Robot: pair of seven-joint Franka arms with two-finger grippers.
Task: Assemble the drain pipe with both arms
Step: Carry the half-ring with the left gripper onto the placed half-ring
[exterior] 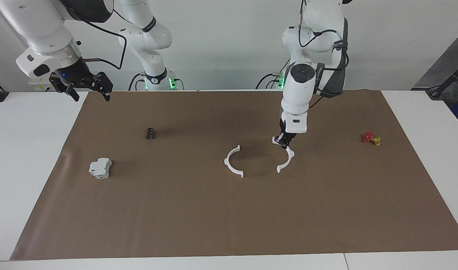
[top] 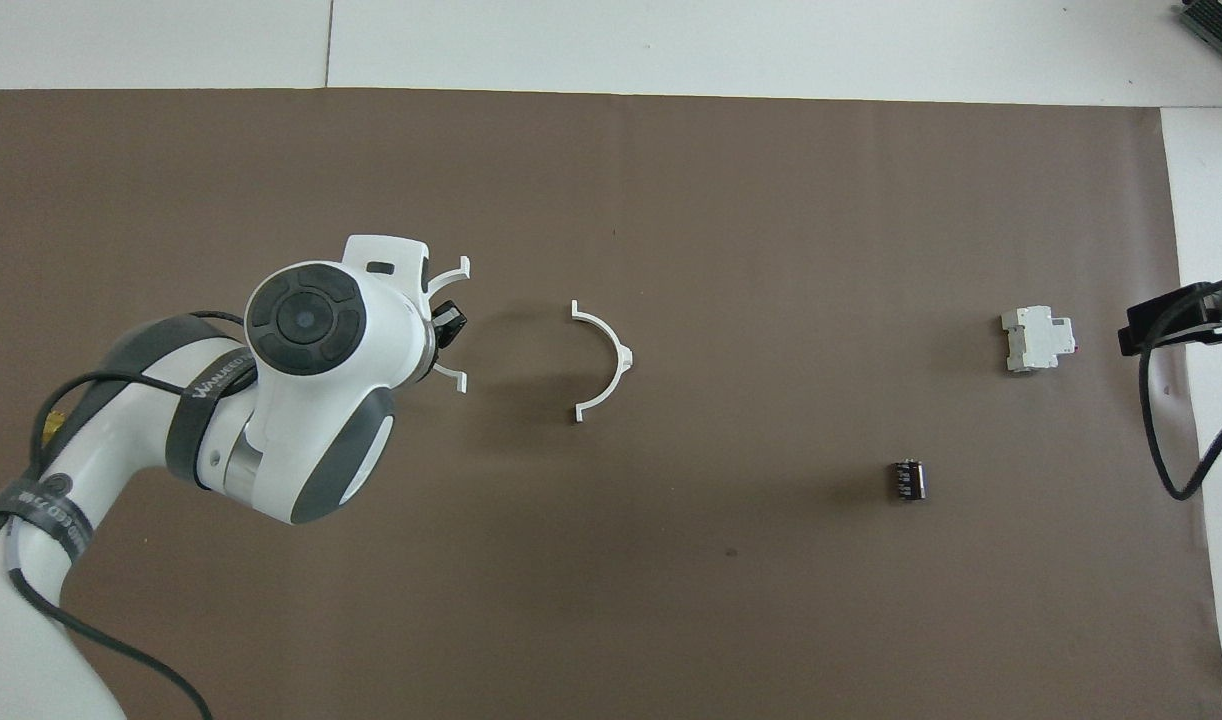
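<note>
The drain pipe is in two white half-rings, one on the brown mat and one held above it, open sides facing each other with a gap between. One half-ring (exterior: 233,164) (top: 607,358) lies free at the mat's middle. My left gripper (exterior: 285,141) (top: 449,325) holds the other half-ring (exterior: 288,157) (top: 460,378) above the mat, shut on its arc near the end nearer the robots. From overhead the hand hides that arc's middle. My right gripper (exterior: 91,94) (top: 1166,325) waits open and empty, raised over the mat's edge at the right arm's end.
A grey-white boxy block (exterior: 100,168) (top: 1037,338) and a small dark cylinder (exterior: 150,133) (top: 907,479) lie toward the right arm's end. A small red and yellow valve (exterior: 371,138) lies toward the left arm's end. White table (exterior: 26,168) surrounds the mat.
</note>
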